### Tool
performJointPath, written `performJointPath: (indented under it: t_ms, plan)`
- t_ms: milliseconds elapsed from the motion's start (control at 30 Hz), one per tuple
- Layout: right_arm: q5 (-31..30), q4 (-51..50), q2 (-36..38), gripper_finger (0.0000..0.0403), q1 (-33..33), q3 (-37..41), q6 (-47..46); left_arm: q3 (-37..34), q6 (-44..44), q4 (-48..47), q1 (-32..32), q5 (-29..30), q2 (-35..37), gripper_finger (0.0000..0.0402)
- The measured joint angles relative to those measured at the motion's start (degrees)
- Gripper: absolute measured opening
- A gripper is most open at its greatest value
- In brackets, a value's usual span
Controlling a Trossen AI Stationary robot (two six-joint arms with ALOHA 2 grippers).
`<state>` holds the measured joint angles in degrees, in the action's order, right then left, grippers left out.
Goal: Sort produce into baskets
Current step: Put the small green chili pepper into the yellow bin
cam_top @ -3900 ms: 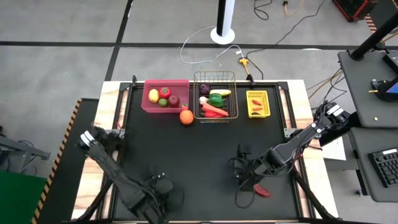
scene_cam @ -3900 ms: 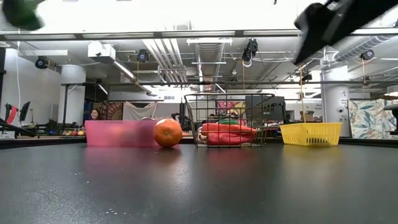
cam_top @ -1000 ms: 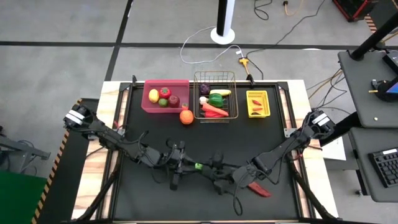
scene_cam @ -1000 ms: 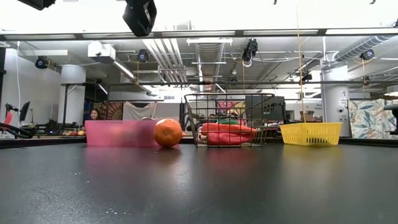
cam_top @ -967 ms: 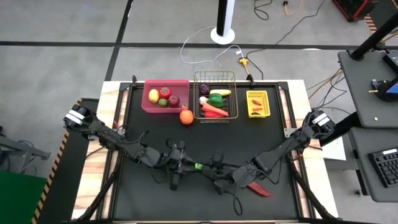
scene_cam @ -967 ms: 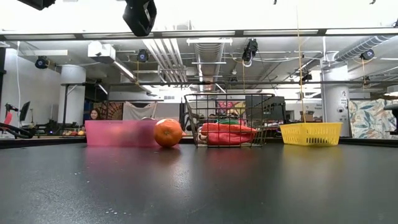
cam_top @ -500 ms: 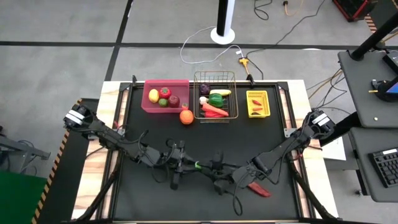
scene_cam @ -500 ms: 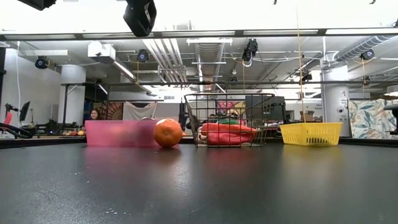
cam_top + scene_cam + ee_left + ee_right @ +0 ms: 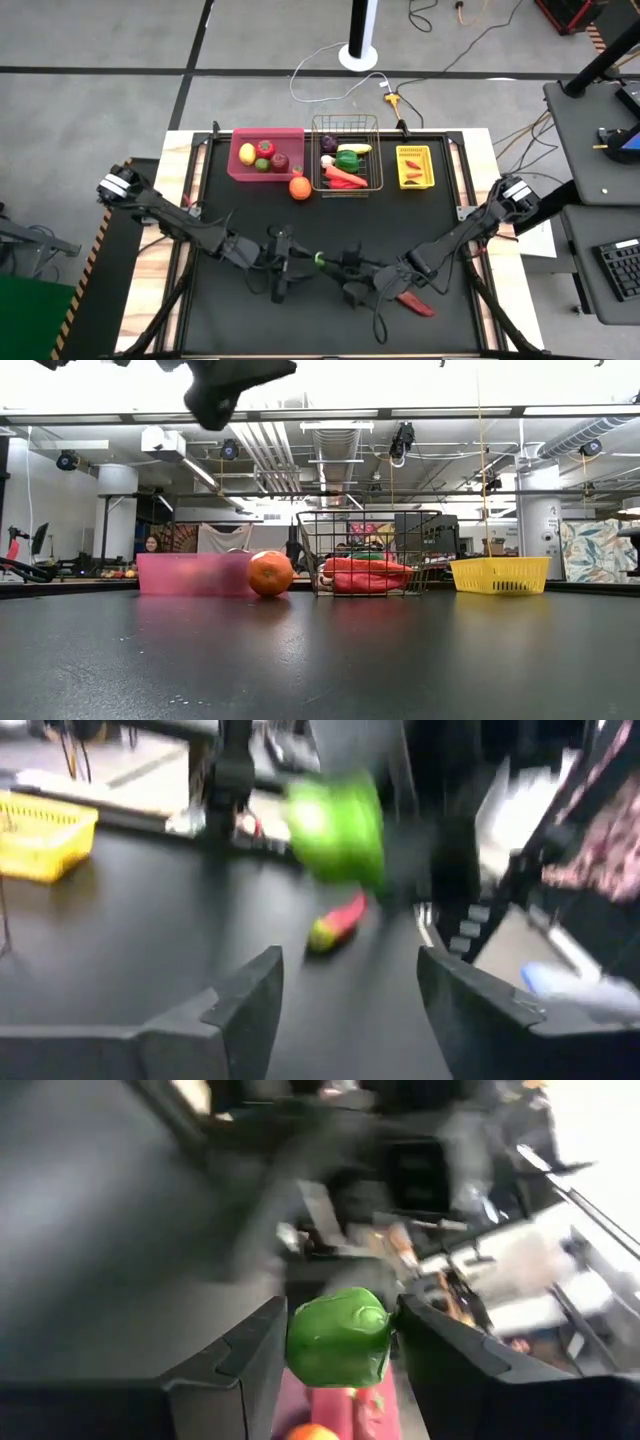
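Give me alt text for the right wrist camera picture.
The right tool grips a round green fruit between its two dark fingers, above the black table. Below it show the pink bin and an orange.

From where I stand, nothing written can be made out anywhere: no label, brand, number or sign shows legibly on any bin, on the table, on either arm or in the room beyond.

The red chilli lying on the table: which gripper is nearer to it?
Right. The right gripper is a little left of the red chilli; the left gripper is farther left.
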<state>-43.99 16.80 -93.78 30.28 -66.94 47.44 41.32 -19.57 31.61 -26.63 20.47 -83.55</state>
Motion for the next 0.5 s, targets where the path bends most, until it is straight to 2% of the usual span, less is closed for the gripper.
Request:
performJointPath:
  t_ms: [233,367,500]
  plan:
    - [-5.0,-4.4,3.7,0.0177,-3.1,0.0,-7.6,0.0,-4.3,-15.0,-0.1,0.7,7.4,0.0230]
    - [-5.6,-13.5,8.4,0.0177,-8.5,0.0,-19.7,0.0,-6.1,-18.5,-0.2,4.1,9.5,0.0231]
    - [-5.6,-28.6,14.0,0.0177,-17.1,0.0,-37.8,0.0,-6.7,-20.4,-0.2,7.6,9.4,0.0231]
